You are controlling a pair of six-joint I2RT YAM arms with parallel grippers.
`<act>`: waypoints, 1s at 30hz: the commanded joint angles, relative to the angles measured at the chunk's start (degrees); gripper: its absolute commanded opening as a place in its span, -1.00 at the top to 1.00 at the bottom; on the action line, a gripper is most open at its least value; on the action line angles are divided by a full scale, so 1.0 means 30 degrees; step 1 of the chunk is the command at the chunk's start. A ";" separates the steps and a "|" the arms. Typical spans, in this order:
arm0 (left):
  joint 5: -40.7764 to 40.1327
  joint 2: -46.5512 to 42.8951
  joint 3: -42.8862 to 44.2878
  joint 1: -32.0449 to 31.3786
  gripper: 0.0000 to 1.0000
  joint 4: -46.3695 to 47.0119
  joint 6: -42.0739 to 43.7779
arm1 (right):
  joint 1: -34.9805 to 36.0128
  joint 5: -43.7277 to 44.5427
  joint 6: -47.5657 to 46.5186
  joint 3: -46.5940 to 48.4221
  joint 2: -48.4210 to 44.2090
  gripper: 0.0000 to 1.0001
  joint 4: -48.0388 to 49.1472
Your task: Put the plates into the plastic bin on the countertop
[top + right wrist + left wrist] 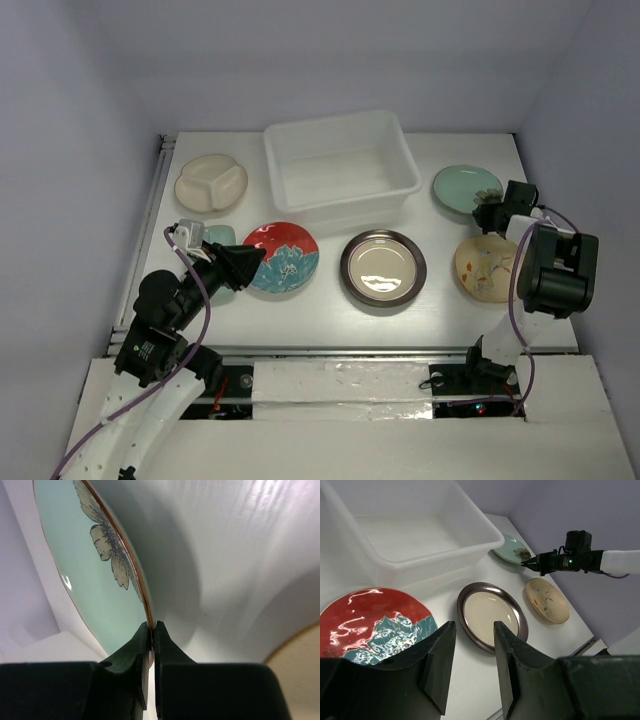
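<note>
Counter point(330, 310): white, metal rail down left side of top view. Plastic bin point(345, 200) at upper centre, long axis left-right, nothing seen inside.

Plates: all six on counter, none binned yet. By apparent size:
- red plate point(282, 257), lower left of bin
- metallic plate point(383, 267), below bin
- cream divided plate point(211, 183), upper left
- cream floral plate point(485, 267), at right
- pale teal plate point(462, 187), upper right, near bin's right wall
- small mint plate point(218, 237), half hidden behind left arm

Right gripper point(152, 627): jaws closed narrow on lower-right rim of pale teal plate, rim edge pinched between them in right wrist view. Cannot tell whether plate's far edge is off the counter.

Left gripper point(474, 630): jaws moderately apart, holding nothing, over left part of red plate, pointing toward metallic plate.

Judged step: transfer of pale teal plate by right arm, the nearer one. Bin up and left of jaws in top view, with narrow strip of bare counter between plate and bin wall. Needs lift above bin rim before going left. Room tight at right, side wall close behind right arm. Judged risk: thin rim pinch, plate likely to swing or slip.
</note>
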 commanded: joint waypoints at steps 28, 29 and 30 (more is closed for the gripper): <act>0.0207 0.0360 -0.0159 0.0025 0.38 0.0710 -0.0012 | -0.0632 -0.4309 -0.2873 -0.6229 -0.7710 1.00 1.2884; 0.0179 0.0389 -0.0159 0.0025 0.38 0.0710 -0.0012 | -0.0634 -0.4658 -0.2785 -0.6377 -0.7915 1.00 1.3409; 0.0236 0.0390 -0.0159 0.0025 0.38 0.0710 -0.0012 | -0.0634 -0.4865 -0.2610 -0.6523 -0.8352 1.00 1.3646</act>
